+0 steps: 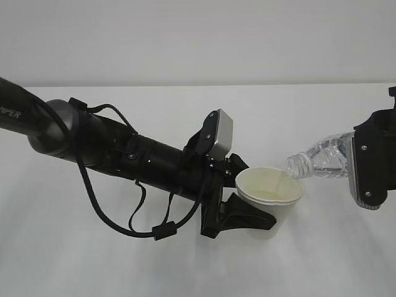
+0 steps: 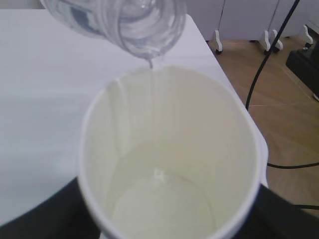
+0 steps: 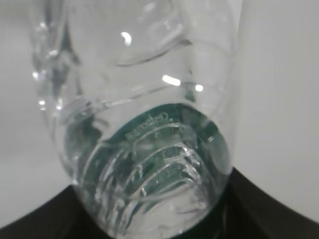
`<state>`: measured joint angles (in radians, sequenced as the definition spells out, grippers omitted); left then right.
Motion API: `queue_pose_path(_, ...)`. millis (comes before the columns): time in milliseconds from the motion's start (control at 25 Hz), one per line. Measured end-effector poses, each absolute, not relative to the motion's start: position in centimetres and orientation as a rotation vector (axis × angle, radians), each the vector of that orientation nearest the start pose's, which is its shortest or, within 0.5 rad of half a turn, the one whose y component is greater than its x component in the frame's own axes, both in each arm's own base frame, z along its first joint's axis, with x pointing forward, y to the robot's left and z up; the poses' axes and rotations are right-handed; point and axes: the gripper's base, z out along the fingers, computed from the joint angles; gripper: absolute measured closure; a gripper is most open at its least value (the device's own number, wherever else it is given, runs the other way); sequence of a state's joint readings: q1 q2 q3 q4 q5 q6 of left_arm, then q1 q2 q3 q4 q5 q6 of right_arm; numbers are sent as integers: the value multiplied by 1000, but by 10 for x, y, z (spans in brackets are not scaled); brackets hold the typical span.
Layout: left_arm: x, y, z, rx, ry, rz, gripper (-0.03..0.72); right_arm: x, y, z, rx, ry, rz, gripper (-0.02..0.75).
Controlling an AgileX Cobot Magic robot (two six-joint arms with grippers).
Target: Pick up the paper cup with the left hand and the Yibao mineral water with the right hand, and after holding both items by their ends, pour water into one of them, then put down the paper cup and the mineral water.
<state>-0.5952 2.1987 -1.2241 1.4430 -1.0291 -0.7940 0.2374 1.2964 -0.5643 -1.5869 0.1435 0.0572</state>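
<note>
Cup: the small white paper cup [image 1: 270, 193] with a rolled rim and pale cream inside was held above the white bench [image 1: 185, 260], its mouth tipped slightly toward the camera and squeezed into an oval.
Left claw: the black two-fingered left claw [image 1: 238, 207], carrying a grey box-shaped module [image 1: 219, 133] and looping black cables [image 1: 117, 216], was clenched around the cup's lower body, one finger under its side.
Bottle: the small clear ribbed plastic water bottle [image 1: 318, 158] with a dark green label band lay almost level, capless neck pointing left, its mouth just over the cup's right rim.
Right claw: the black right claw [image 1: 365, 167] with a light grey plate gripped the bottle's base end; the wrist camera showed dark fingers at either side of the bottle [image 3: 149, 164].
Water: a thin clear stream [image 2: 153, 84] ran from the bottle's mouth [image 2: 144, 35] down the cup's inner wall [image 2: 199, 129], and a shallow pool lay at the bottom.
Surroundings: beyond the bench edge the left wrist camera showed a wooden floor [image 2: 279, 129], a loose black cable [image 2: 264, 64] and white furniture feet [image 2: 271, 40].
Obstructions: the left arm hid the cup's lower left side in the exterior view.
</note>
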Motion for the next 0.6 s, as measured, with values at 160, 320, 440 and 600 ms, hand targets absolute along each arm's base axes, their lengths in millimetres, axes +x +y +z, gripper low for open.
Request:
queue_pose_path(160,296,-294,118,1541,1426,-1159,211,243,45,218,-1762,1553,-843,307)
queue_pose_path(320,296,-294,118,1541,1426,-1159,211,243,45,218,-1763,1551,-844,307)
queue_pose_path(440,296,-294,118,1541,1426,-1159,211,243,45,218,-1766,1548,-846,307)
queue_pose_path(600,296,-294,118,1541,1426,-1159,211,243,45,218,-1768,1546,-847,307)
